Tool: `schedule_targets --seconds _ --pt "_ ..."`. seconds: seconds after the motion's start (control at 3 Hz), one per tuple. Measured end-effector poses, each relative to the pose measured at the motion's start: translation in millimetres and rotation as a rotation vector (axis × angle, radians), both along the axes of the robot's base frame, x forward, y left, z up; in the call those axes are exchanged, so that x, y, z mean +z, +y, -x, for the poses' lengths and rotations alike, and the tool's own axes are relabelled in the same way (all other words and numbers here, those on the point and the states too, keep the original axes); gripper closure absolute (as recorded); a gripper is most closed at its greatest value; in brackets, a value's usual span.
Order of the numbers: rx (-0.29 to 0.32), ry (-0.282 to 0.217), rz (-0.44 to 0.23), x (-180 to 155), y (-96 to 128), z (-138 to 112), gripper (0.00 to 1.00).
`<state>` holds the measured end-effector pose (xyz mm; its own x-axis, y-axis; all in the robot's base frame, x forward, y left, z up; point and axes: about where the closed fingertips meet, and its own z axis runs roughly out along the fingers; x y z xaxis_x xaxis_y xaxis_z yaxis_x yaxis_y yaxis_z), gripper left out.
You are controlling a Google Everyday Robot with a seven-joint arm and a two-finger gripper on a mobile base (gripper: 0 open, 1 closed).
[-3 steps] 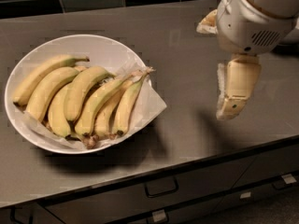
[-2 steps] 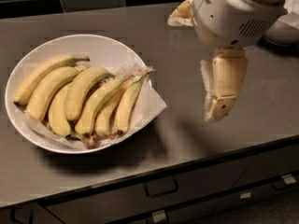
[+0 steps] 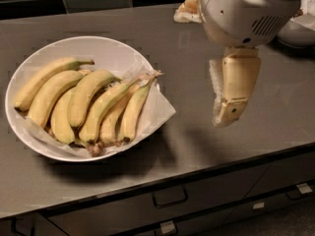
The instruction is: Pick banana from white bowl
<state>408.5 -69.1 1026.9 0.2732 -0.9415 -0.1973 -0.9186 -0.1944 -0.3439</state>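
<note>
While the end effector (image 3: 225, 117) hangs above the bare surface (image 3: 206, 151), well apart from the white bowl (image 3: 98, 40), it is fully open. The bowl sits to its left in the camera view, holding several bananas on paper. The nearest banana (image 3: 134, 113) lies at the bowl's right side, its long axis running front to back, stem tilted toward the end effector.

Seven bananas (image 3: 93, 97), one white bowl (image 3: 106, 45), one end effector (image 3: 224, 119) right of bowl
</note>
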Motion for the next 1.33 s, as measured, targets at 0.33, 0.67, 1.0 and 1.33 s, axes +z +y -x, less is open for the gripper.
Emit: schedule_targets --seconds 0.33,0.67,1.0,1.33 --pt "0.125 0.024 0.041 1 41 -4 0.0" --pt "0.319 0.05 0.063 0 107 -25 0.0" --pt "0.462 -0.005 0.002 -5 179 -52 0.0" --pt "0.468 -0.005 -0.013 -7 183 -53 0.0"
